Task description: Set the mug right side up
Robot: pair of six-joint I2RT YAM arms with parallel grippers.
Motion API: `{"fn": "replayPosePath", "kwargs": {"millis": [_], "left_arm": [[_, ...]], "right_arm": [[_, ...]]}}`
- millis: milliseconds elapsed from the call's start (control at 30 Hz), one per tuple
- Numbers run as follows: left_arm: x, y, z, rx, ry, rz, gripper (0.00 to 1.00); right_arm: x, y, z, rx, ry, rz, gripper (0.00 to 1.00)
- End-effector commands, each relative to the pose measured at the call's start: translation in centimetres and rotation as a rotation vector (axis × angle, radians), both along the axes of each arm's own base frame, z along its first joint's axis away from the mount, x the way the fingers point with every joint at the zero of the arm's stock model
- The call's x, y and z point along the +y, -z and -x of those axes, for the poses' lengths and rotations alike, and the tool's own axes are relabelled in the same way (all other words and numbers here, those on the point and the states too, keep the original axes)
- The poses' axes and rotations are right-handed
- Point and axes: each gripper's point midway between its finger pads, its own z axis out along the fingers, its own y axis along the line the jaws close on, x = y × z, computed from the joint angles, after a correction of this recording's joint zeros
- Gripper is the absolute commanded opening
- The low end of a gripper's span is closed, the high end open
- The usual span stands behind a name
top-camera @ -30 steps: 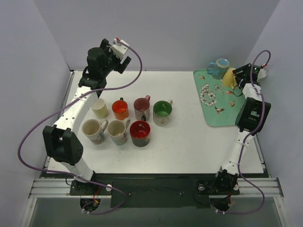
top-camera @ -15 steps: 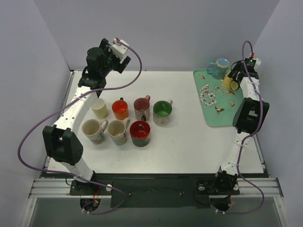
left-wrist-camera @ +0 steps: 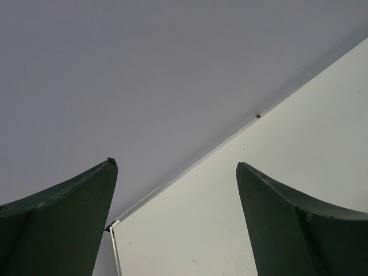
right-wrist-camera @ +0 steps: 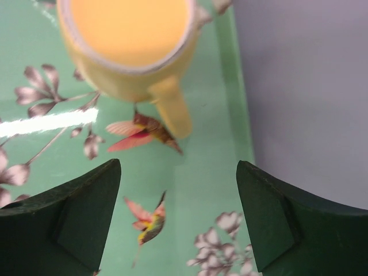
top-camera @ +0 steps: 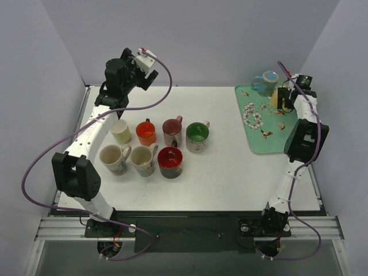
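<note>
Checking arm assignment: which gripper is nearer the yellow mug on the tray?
Right. The right gripper hovers open over the tray, just short of the yellow mug. The left gripper sits at the far-left corner of the table, facing the wall.

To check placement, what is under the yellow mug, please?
The yellow mug sits on the green flowered tray; a painted bird shows by its handle. The patch directly beneath is hidden.

No lettering, brand or number can be read anywhere here; the green tray [right-wrist-camera: 201,167] bears only painted birds and flowers.
</note>
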Motion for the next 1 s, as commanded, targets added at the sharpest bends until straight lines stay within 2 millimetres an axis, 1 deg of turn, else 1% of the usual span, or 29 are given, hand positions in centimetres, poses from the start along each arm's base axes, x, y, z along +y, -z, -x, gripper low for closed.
{"fn": "replayPosePath", "kwargs": {"millis": [0,67,133,200,233,267,300,333,367,400,500,533,567,633,667,733,767,833,867,900,933,967], "left_arm": [[0.3,-3.1,0.2,-0.075,-0.012,-0.003,0.95],[0.2,-3.2,0.0,-0.078,-0.016,-0.01,0.95],[0.2,-3.4,0.0,-0.087,-0.016,-0.021,0.95],[0.1,-3.7,-0.1,-0.096,-0.016,-0.029,0.95],[0.1,-3.6,-0.2,-0.094,-0.018,-0.031,0.95],[0.2,-3.2,-0.2,-0.075,-0.022,-0.046,0.95],[0.1,-3.0,-0.3,-0.068,-0.022,-0.049,0.95],[0.1,-3.4,-0.4,-0.076,-0.026,-0.05,0.95],[0.0,-3.2,-0.5,-0.07,-0.026,-0.05,0.95],[0.0,-3.5,-0.5,-0.074,-0.026,-0.05,0.95],[-0.3,-3.5,-0.5,-0.074,-0.02,-0.058,0.95],[-0.4,-3.4,-0.6,-0.072,-0.02,-0.06,0.95],[-0.4,-3.4,-0.6,-0.072,-0.023,-0.061,0.95],[-0.3,-3.3,-0.7,-0.068,-0.027,-0.065,0.95],[-0.3,-3.2,-0.7,-0.068,-0.028,-0.065,0.95],[-0.3,-3.4,-0.7,-0.07,-0.028,-0.066,0.95],[-0.3,-3.3,-0.7,-0.069,-0.027,-0.067,0.95],[-0.3,-3.4,-0.6,-0.069,-0.028,-0.067,0.95],[-0.4,-3.3,-0.5,-0.068,-0.027,-0.069,0.95],[-0.4,-3.2,-0.5,-0.065,-0.025,-0.069,0.95],[-0.4,-3.1,-0.5,-0.06,-0.023,-0.068,0.95],[-0.5,-3.0,-0.4,-0.058,-0.014,-0.066,0.95]], "right_arm": [[-0.8,-0.8,-1.6,0.002,-0.094,0.079,0.75],[-1.0,-0.2,-1.8,0.02,-0.103,0.106,0.71],[-1.4,0.3,-1.8,0.038,-0.108,0.126,0.7],[-1.4,1.3,-1.6,0.071,-0.127,0.139,0.66],[-1.3,1.0,-1.9,0.065,-0.135,0.146,0.61],[-1.1,1.4,-2.0,0.067,-0.15,0.136,0.59],[-0.9,1.3,-2.4,0.059,-0.162,0.137,0.58],[-0.9,1.4,-2.6,0.055,-0.159,0.144,0.57],[-1.0,1.2,-2.9,0.048,-0.155,0.151,0.52],[-1.1,1.4,-3.1,0.045,-0.151,0.158,0.5],[-0.9,1.1,-4.0,0.006,-0.138,0.158,0.48],[-0.9,1.0,-4.3,-0.004,-0.14,0.155,0.44],[-0.8,1.0,-4.5,-0.007,-0.143,0.158,0.43],[-0.8,0.8,-4.8,-0.017,-0.141,0.164,0.35],[-0.8,0.8,-5.0,-0.024,-0.143,0.165,0.28],[-0.9,0.6,-5.3,-0.039,-0.14,0.165,0.16],[-0.8,0.6,-5.5,-0.045,-0.141,0.162,0.16],[-0.7,0.3,-5.8,-0.062,-0.132,0.15,0.09],[-0.6,0.2,-5.8,-0.072,-0.12,0.136,0.03],[-0.5,-0.2,-5.9,-0.085,-0.114,0.127,0.0],[-0.4,-0.6,-5.9,-0.098,-0.1,0.114,0.0],[0.0,-1.4,-6.0,-0.12,-0.099,0.098,0.0]]}}
